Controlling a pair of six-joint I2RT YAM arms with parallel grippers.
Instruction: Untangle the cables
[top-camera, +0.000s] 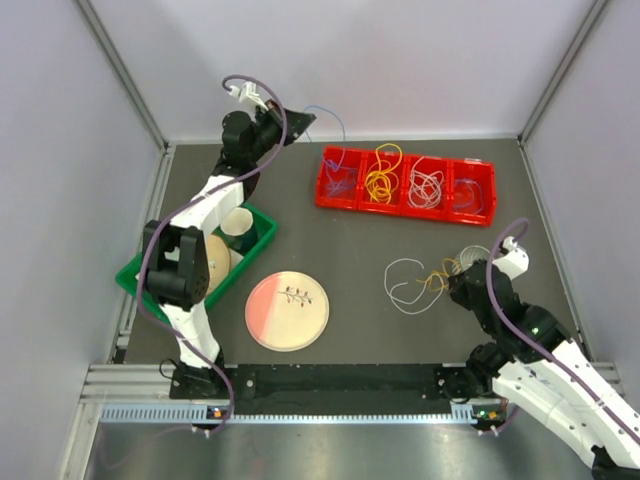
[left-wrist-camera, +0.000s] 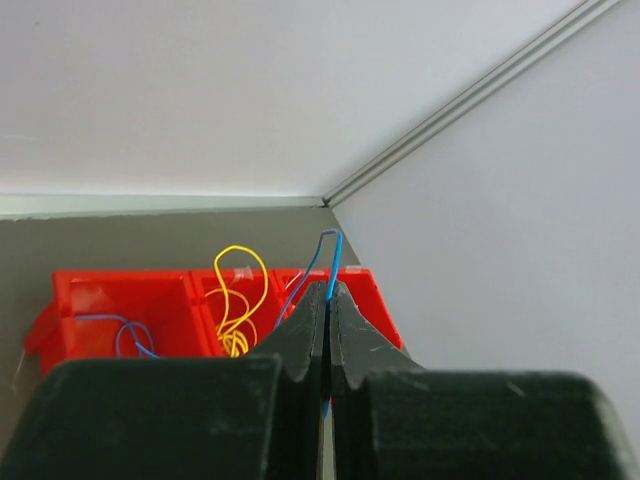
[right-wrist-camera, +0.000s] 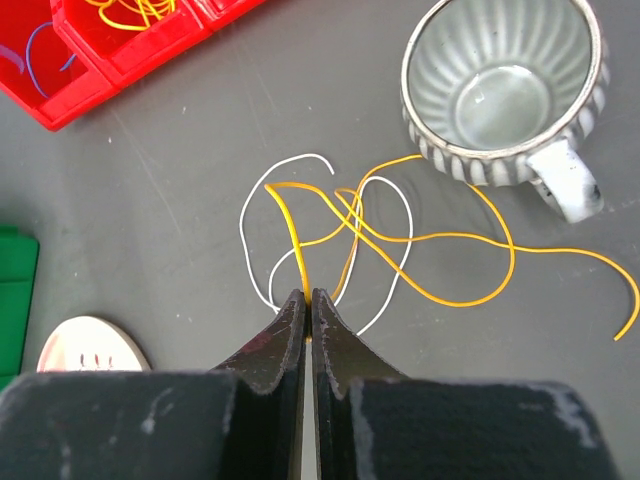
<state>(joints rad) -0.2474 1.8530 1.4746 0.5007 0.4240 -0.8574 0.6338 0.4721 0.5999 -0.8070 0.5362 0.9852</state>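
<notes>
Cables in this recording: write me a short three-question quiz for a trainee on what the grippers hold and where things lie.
1. True or false: the left gripper is shut on a blue cable.
2. Multiple choice: the right gripper is shut on a yellow cable that lies on the table beside the mug. Which cable is tangled with it? A white; B blue; C black.
3. Fill in: the red tray has ___ compartments.
Key: 1 true. 2 A, the white cable. 3 four.
</notes>
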